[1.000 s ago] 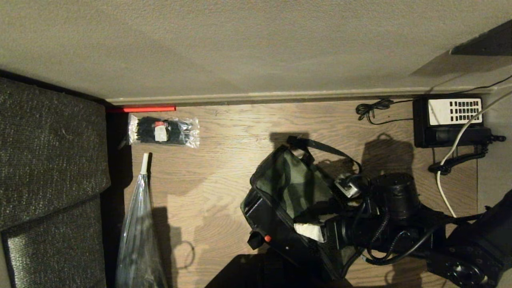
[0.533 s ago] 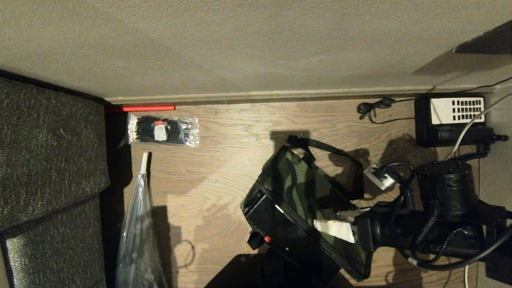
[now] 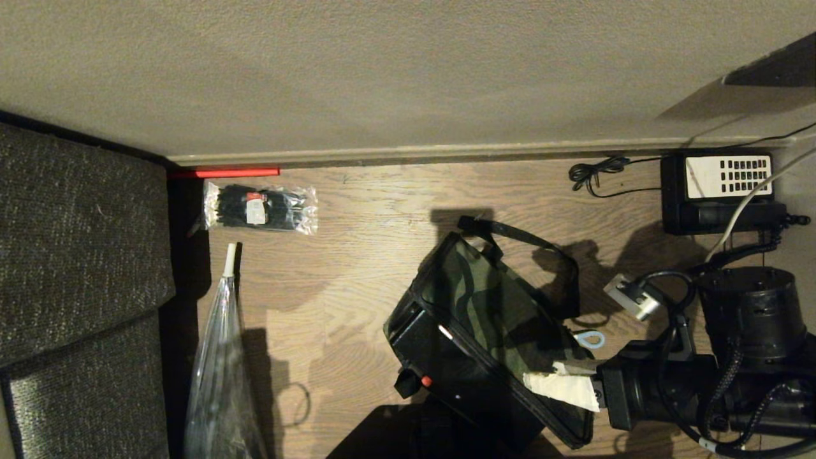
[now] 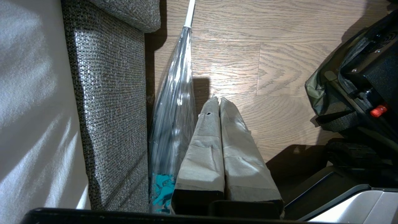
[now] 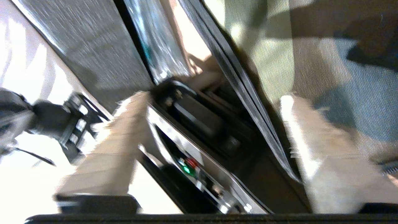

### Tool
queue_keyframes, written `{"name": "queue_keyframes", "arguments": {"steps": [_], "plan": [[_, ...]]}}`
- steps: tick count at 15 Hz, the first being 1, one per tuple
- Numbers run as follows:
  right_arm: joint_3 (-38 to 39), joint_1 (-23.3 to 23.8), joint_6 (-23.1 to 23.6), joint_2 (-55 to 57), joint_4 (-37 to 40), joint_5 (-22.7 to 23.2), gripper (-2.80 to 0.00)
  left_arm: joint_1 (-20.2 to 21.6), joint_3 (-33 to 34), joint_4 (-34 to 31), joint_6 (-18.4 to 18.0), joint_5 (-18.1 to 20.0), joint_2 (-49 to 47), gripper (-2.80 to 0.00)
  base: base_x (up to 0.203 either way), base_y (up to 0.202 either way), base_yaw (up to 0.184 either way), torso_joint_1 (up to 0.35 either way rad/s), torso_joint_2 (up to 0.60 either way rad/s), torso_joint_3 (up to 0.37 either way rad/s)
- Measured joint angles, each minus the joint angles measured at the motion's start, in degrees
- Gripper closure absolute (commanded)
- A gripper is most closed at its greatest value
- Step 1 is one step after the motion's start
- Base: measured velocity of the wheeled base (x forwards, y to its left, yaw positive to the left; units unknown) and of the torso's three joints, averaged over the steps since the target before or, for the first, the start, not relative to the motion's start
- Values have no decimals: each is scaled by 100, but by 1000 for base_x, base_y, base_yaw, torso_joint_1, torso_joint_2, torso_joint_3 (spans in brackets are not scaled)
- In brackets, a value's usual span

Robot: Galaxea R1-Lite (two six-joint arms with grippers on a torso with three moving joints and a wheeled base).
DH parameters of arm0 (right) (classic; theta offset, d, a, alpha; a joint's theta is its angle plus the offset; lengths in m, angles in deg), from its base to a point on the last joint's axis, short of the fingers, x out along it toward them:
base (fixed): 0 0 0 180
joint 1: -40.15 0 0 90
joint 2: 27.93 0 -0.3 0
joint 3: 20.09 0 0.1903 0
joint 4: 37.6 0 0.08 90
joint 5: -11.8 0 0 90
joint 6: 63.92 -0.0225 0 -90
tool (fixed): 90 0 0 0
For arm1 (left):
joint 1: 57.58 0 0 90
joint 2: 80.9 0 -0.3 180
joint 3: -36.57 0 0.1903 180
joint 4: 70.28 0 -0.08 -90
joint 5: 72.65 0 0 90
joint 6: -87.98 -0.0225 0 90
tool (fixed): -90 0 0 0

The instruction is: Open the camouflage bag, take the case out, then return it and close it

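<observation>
Small boxy soft bag in green, brown and black camouflage fabric (image 3: 491,306), lying on its side on wood-grain floor, set diagonally. Camouflage lid down over the body, black piped edge all round. Black side panel with small red button toward the near left. Black strap looped at the far end, curving to the right.
</observation>
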Motion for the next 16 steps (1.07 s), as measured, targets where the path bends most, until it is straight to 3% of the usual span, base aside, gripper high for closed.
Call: {"name": "queue_keyframes", "arguments": {"steps": [4, 9, 13, 16], "plan": [[15, 87, 57, -165, -162, 83, 0, 0, 0, 2, 2, 0, 0, 0, 0, 0, 0, 0, 0, 0], [477, 292, 169, -1132, 212, -106, 0, 0, 0, 0, 2, -2, 0, 0, 0, 0, 0, 0, 0, 0], [732, 603, 706, -2721, 1629, -899, 0, 0, 0, 3, 2, 0, 0, 0, 0, 0, 0, 0, 0, 0], [818, 1246, 1477, -4448, 3136, -966, 0, 0, 0, 4, 2, -2, 0, 0, 0, 0, 0, 0, 0, 0]]}}
